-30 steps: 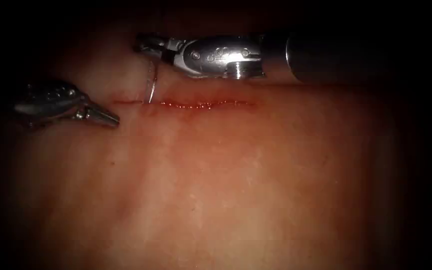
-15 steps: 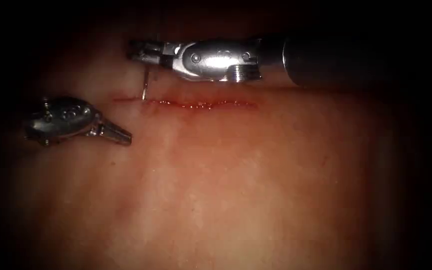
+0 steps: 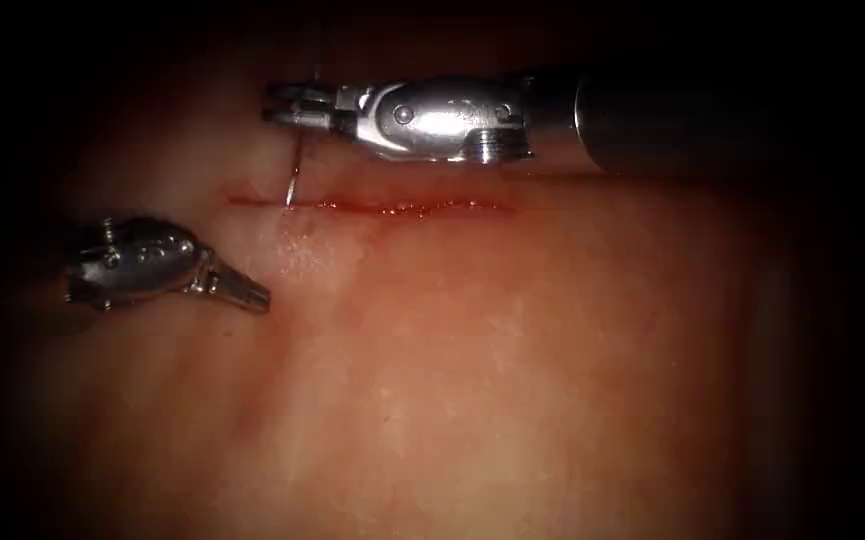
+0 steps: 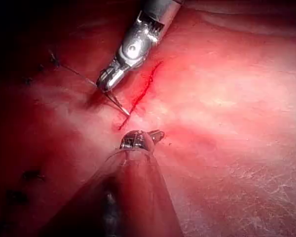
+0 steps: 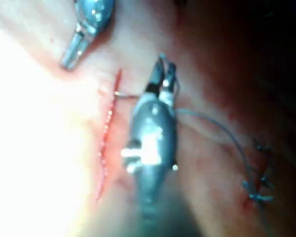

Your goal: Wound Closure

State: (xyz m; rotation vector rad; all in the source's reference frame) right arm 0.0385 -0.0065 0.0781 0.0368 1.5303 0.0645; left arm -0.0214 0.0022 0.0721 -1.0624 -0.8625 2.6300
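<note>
The cut [image 3: 402,208] runs across the tissue [image 3: 512,350], lined with red fluid. My right tool [image 3: 277,103] hovers above the cut's left end, jaws shut on the back end of the curved needle [image 3: 293,175]. The needle hangs down and its tip meets the tissue at the cut's left end; how deep it sits I cannot tell. The right wrist view shows the needle [image 5: 123,95] reaching from the right tool [image 5: 164,64] to the cut. Thread [image 5: 222,133] trails from those jaws. My left tool [image 3: 260,300] lies below and left of the cut, shut on nothing.
A knotted stitch of blue thread [image 5: 259,195] sits on the tissue beyond the right tool's shaft. In the left wrist view, thread [image 4: 71,71] runs from the right tool [image 4: 104,85] away from the cut, and the left tool [image 4: 160,133] lies near the cut's end.
My left tool has moved down and to the right, away from the cut's left end. The right tool has shifted slightly, with the needle tip staying at the cut.
</note>
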